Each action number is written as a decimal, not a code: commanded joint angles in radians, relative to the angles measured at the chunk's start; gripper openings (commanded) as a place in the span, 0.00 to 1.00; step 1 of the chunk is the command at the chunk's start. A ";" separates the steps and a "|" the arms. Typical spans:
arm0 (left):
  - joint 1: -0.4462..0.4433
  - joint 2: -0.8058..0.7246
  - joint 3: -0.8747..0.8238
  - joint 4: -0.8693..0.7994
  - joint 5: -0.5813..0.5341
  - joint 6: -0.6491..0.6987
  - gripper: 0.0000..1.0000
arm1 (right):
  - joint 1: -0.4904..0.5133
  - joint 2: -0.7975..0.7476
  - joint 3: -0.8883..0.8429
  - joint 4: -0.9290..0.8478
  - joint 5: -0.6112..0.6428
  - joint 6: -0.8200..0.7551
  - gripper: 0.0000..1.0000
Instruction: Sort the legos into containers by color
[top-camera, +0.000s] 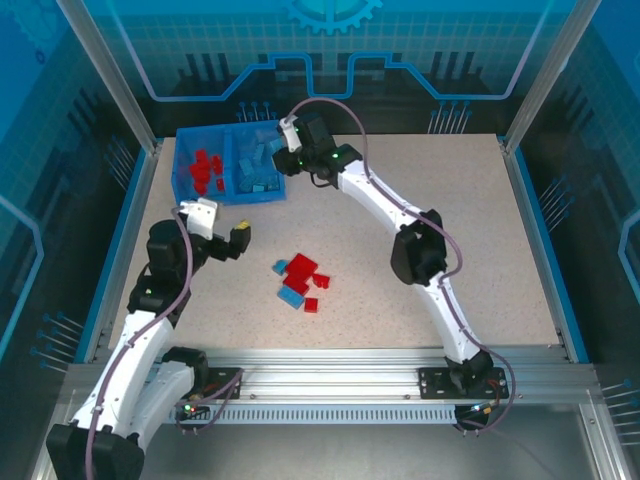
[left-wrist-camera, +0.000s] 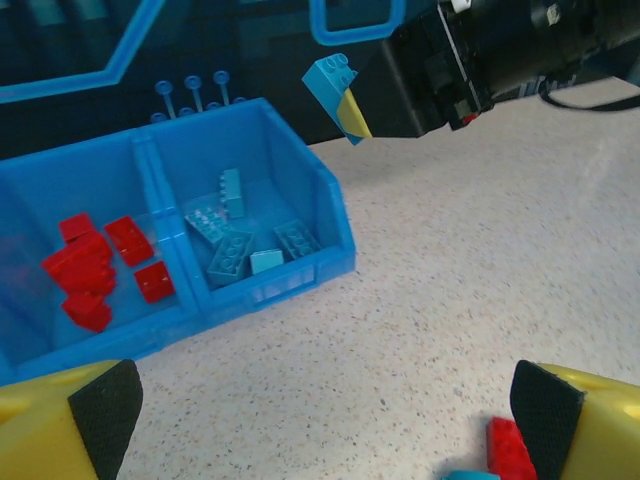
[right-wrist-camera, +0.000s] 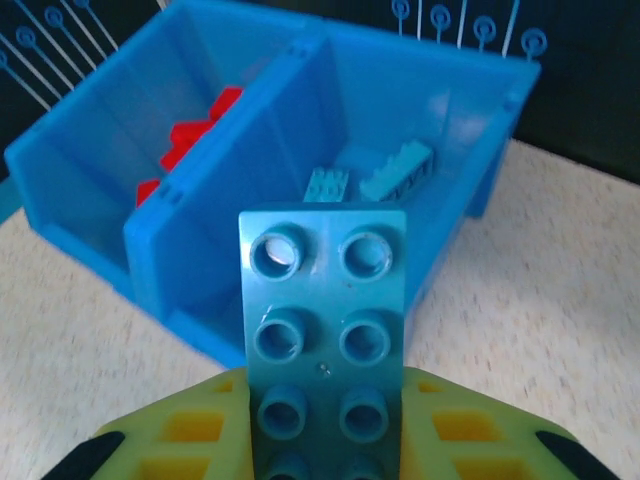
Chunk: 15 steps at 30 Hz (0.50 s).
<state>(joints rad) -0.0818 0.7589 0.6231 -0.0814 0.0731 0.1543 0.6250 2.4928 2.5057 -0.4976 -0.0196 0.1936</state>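
Observation:
The blue bin (top-camera: 232, 198) stands at the back left of the table, with red legos (top-camera: 205, 170) in its left compartment and light blue legos (top-camera: 258, 165) in its right one. My right gripper (top-camera: 285, 148) hovers at the bin's right end, shut on a light blue lego (right-wrist-camera: 325, 330) that stands up between its yellow fingers (right-wrist-camera: 470, 435). The left wrist view shows this held lego (left-wrist-camera: 335, 90) above and behind the bin (left-wrist-camera: 270, 285). A small pile of red and blue legos (top-camera: 300, 280) lies mid-table. My left gripper (top-camera: 240, 236) is open beside the pile, with nothing in it.
Aluminium posts and blue walls ring the table. Bare tabletop lies between the bin's front wall and the pile. A red lego (left-wrist-camera: 510, 450) lies by my left gripper's right pad (left-wrist-camera: 545, 410).

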 joint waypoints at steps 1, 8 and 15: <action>0.008 0.011 0.048 -0.034 -0.076 -0.068 0.99 | -0.014 0.141 0.213 -0.086 -0.076 0.003 0.27; 0.008 0.029 0.052 -0.046 -0.081 -0.060 0.99 | -0.016 0.247 0.294 0.126 -0.078 0.020 0.34; 0.008 0.050 0.058 -0.053 -0.081 -0.061 0.99 | -0.015 0.222 0.333 0.178 -0.074 0.015 0.57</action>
<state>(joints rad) -0.0811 0.8021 0.6464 -0.1226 0.0109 0.1040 0.6189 2.7453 2.7789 -0.3904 -0.0837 0.2047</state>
